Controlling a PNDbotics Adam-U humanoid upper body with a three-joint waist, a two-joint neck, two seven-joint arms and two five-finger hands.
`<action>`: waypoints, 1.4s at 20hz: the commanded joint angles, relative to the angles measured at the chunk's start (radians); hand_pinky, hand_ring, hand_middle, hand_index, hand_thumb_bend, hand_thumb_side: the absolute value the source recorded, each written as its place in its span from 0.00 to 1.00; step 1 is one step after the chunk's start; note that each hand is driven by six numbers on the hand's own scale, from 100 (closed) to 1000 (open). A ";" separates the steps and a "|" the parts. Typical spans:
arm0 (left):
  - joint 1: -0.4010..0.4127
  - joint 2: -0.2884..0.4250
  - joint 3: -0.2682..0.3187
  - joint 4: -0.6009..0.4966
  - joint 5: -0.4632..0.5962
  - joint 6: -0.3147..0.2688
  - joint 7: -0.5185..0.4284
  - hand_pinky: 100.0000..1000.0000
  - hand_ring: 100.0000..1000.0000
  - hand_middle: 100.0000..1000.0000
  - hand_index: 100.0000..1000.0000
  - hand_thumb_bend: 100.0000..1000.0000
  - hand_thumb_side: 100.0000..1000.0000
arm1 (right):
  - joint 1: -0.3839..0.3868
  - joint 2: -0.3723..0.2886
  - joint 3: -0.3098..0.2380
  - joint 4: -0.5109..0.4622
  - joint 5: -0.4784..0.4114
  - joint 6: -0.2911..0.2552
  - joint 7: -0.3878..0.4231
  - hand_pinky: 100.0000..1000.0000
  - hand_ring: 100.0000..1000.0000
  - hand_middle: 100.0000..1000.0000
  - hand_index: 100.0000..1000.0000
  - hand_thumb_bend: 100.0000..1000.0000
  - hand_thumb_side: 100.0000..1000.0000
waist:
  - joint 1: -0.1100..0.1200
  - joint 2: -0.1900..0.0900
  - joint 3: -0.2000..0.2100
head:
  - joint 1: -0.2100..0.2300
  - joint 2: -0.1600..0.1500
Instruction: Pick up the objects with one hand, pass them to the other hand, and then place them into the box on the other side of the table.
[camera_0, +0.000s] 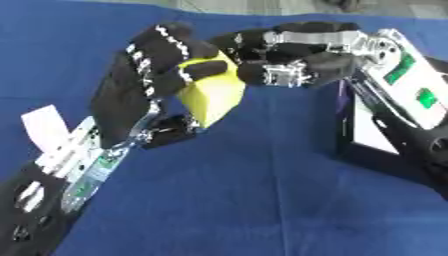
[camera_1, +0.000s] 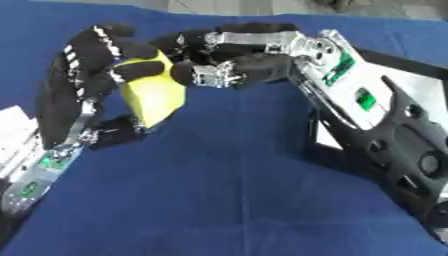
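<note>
step: handover | yellow block (camera_0: 216, 92) upper centre, above blue bench (camera_0: 254, 200) | left robot hand (camera_0: 144, 75) curled round it | right robot hand (camera_0: 289, 60) fingers closing on its edge | advice: release left only once right grips; box (camera_0: 367, 135) at right

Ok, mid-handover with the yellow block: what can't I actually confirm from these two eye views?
- Right hand contact with the yellow block: the hand's own black fingers cover that edge in both views.
- Box contents: the right arm crosses it, and the picture edge cuts it off.
- White thing at the left: partly behind the left hand and its forearm; cut off in the right eye view.
</note>
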 joint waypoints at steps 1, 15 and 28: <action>-0.021 -0.003 0.009 -0.012 0.006 -0.139 0.147 0.68 0.58 0.54 0.64 0.00 0.00 | -0.011 -0.004 -0.003 -0.010 -0.025 -0.012 0.021 1.00 1.00 1.00 1.00 0.00 0.62 | 0.002 -0.016 0.001 | -0.006 -0.010; -0.025 -0.022 0.015 -0.006 0.000 -0.146 0.156 0.68 0.58 0.54 0.64 0.00 0.00 | -0.007 -0.001 0.009 -0.014 -0.040 -0.050 0.061 1.00 1.00 1.00 1.00 0.00 0.50 | -0.002 -0.016 0.005 | -0.006 -0.009; -0.045 -0.059 0.002 0.006 0.008 -0.163 0.153 0.68 0.58 0.54 0.64 0.00 0.00 | -0.019 0.014 0.015 -0.017 -0.075 -0.057 0.055 1.00 1.00 1.00 1.00 0.00 0.48 | -0.005 -0.014 0.008 | -0.005 -0.010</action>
